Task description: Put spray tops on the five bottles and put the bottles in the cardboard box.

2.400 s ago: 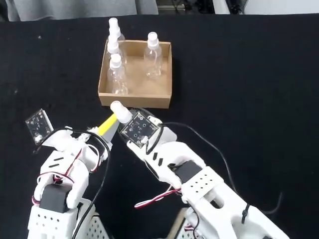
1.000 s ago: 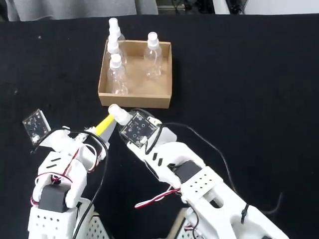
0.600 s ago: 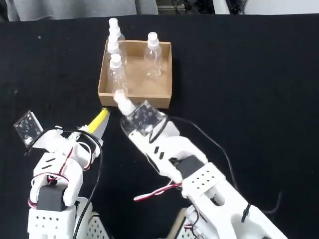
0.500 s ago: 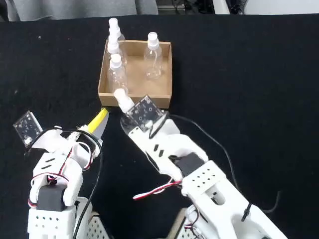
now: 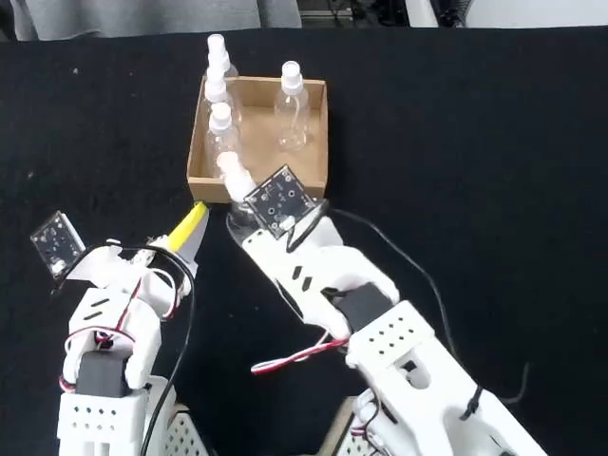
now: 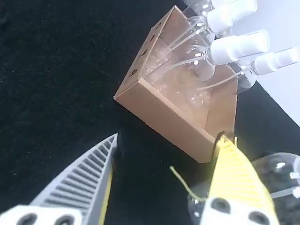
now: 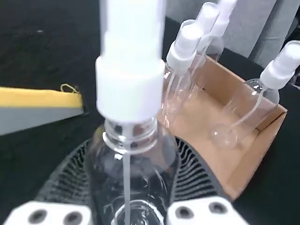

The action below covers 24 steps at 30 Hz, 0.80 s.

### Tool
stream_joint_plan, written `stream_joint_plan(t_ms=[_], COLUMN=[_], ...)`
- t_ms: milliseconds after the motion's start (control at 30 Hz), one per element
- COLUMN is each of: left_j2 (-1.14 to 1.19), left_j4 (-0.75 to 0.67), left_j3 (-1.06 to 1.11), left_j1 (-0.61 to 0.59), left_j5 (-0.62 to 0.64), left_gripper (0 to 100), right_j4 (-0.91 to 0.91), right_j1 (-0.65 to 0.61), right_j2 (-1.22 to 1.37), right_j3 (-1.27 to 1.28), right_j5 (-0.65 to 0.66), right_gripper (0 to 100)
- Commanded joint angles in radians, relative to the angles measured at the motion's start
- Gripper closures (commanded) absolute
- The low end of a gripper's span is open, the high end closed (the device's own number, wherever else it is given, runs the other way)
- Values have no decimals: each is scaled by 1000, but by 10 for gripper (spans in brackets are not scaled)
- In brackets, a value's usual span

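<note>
pinching the bottle (image 7: 132, 89), the right tool (image 7: 134, 180) has advanced to the box (image 5: 271, 191); left tool (image 6: 168, 140) spread, withdrawn.

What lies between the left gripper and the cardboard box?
Only bare black table, as the left wrist view shows: the open left gripper is just short of the cardboard box, with nothing between them.

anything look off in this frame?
Only a stray thread curling off the yellow finger of the left gripper. Bottles in the cardboard box stand upright, tops on.
</note>
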Motion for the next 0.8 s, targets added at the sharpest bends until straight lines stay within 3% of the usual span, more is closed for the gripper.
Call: stream_joint_plan(t_ms=[0,333,500,767], left_j2=[-9,-9,-9,-9], left_j4=[-25,-26,-26,-23], left_j3=[-16,-16,-18,-19], left_j1=[-8,-8,-8,-8], left_j5=[0,0,0,0], left_gripper=[690,690,690,690], right_j4=[72,77,-63,-328], right_j1=[74,124,184,227], right_j2=[-35,-31,-18,208], right_j3=[-136,-219,-216,-222], right_j5=[-11,-11,-84,-138], right_gripper=[986,986,986,984])
